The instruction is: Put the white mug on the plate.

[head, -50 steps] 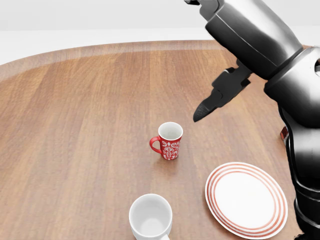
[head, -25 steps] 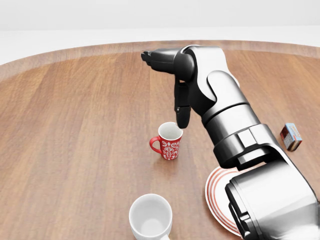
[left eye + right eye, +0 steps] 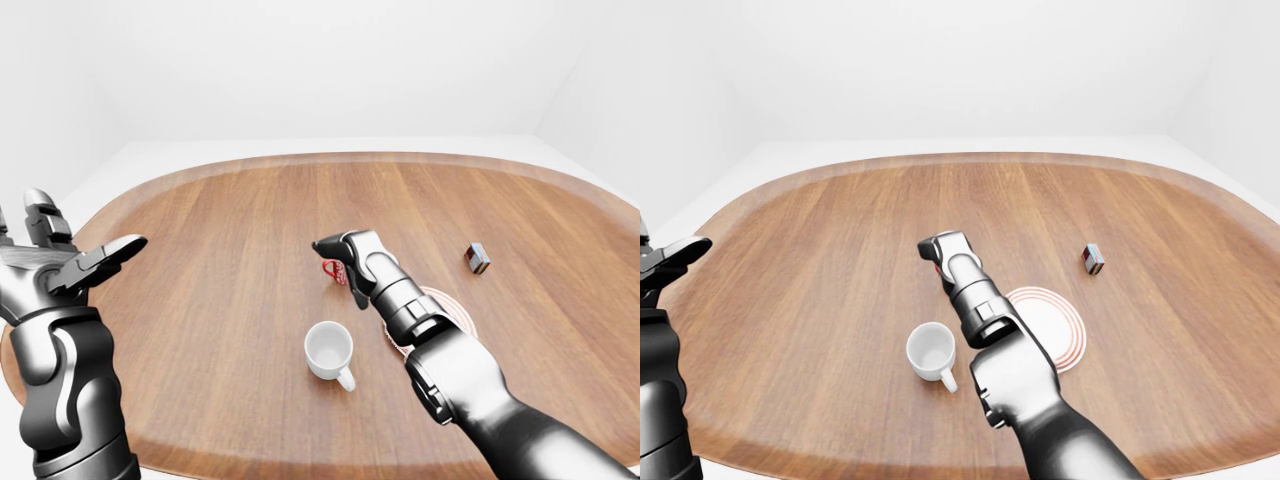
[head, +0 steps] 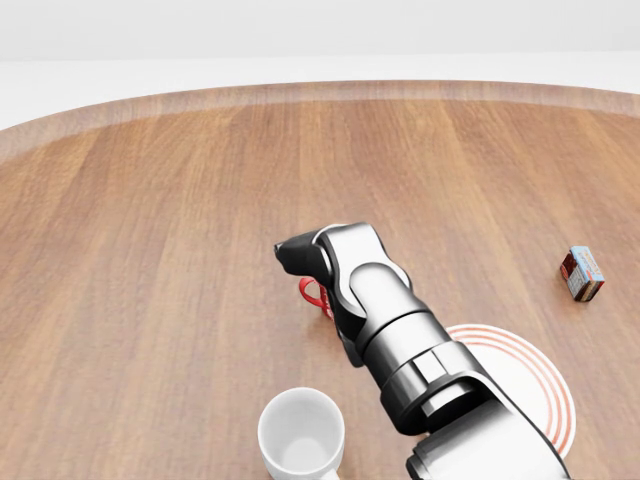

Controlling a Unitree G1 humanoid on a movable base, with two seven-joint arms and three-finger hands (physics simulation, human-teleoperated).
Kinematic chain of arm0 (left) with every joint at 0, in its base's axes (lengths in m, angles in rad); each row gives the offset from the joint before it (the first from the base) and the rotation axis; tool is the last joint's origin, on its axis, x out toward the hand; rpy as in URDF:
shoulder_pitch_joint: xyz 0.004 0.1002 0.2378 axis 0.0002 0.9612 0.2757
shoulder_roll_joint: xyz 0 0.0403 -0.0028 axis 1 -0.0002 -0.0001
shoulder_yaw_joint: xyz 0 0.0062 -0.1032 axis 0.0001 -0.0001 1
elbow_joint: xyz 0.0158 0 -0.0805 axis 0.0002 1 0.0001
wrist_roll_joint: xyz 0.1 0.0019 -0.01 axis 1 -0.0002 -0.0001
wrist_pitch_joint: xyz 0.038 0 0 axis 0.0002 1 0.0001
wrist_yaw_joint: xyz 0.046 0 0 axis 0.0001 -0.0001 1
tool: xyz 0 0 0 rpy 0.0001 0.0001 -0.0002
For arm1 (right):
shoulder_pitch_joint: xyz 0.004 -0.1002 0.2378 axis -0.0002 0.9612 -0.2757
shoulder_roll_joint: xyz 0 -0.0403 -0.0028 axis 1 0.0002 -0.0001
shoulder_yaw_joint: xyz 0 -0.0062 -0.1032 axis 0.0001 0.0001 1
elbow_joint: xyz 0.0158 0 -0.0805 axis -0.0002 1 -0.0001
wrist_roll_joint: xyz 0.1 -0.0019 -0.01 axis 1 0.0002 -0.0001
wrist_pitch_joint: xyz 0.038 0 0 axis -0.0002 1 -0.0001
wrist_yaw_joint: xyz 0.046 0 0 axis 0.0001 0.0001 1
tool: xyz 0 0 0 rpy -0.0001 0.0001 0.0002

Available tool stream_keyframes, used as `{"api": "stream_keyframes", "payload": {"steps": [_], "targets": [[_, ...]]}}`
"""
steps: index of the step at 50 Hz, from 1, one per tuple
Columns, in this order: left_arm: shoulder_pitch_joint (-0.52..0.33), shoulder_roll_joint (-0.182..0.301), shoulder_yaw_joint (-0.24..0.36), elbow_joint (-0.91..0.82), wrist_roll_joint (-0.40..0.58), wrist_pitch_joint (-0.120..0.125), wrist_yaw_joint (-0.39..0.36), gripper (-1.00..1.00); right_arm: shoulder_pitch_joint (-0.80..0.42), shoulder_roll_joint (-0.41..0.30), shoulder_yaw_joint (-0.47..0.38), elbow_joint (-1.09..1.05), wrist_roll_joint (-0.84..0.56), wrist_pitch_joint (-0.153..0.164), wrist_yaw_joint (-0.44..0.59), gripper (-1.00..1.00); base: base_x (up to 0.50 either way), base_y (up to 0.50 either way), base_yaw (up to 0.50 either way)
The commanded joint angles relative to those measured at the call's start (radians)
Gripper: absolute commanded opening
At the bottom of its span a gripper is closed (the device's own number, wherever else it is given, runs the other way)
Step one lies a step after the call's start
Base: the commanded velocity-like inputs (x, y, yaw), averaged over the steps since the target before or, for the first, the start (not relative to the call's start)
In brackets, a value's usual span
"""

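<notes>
The white mug (image 4: 300, 436) stands upright at the bottom of the head view, handle toward the bottom edge; it also shows in the left-eye view (image 3: 328, 350). The red-ringed white plate (image 4: 535, 385) lies to its right, partly hidden by my right forearm. My right hand (image 3: 338, 258) is up and to the right of the white mug, not touching it. Its fingers are spread, and it hangs over a red patterned mug (image 4: 312, 294), of which only the handle shows. My left hand (image 3: 75, 262) is raised at the left edge of the left-eye view, open and empty.
Everything rests on a large oval wooden table (image 4: 150, 250). A small red and blue box (image 4: 582, 274) lies at the right, above the plate. My right arm crosses the space between the white mug and the plate.
My right arm has swung down and toward the bottom of the head view. The hand now hides the red mug, which was fully visible before. The forearm now covers part of the plate.
</notes>
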Motion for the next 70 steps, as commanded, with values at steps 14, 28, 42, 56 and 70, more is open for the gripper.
{"api": "stream_keyframes", "payload": {"steps": [14, 28, 42, 56, 70], "targets": [[0.002, -0.005, -0.006, 0.006, 0.007, 0.0, -0.004, 1.0, 0.174, 0.096, 0.047, -0.112, -0.129, 0.0, 0.0, 1.0, 0.0, 0.0, 0.0], [-0.001, -0.003, -0.004, 0.008, 0.005, 0.0, -0.003, 1.0, 0.231, 0.162, 0.057, -0.223, -0.206, 0.0, 0.0, 1.0, 0.0, 0.0, 0.0], [0.002, -0.005, -0.005, 0.008, 0.007, 0.0, -0.005, 1.0, 0.238, 0.183, 0.055, -0.105, -0.196, 0.0, 0.0, 1.0, 0.0, 0.0, 0.0], [0.004, -0.006, -0.006, 0.006, 0.009, 0.0, -0.004, 1.0, 0.279, 0.212, 0.086, -0.062, -0.191, 0.0, 0.0, 1.0, 0.0, 0.0, 0.0], [0.007, -0.01, -0.007, 0.004, 0.013, 0.0, -0.007, 1.0, 0.298, 0.208, 0.083, -0.037, -0.195, 0.0, 0.0, 1.0, 0.0, 0.0, 0.0]]}}
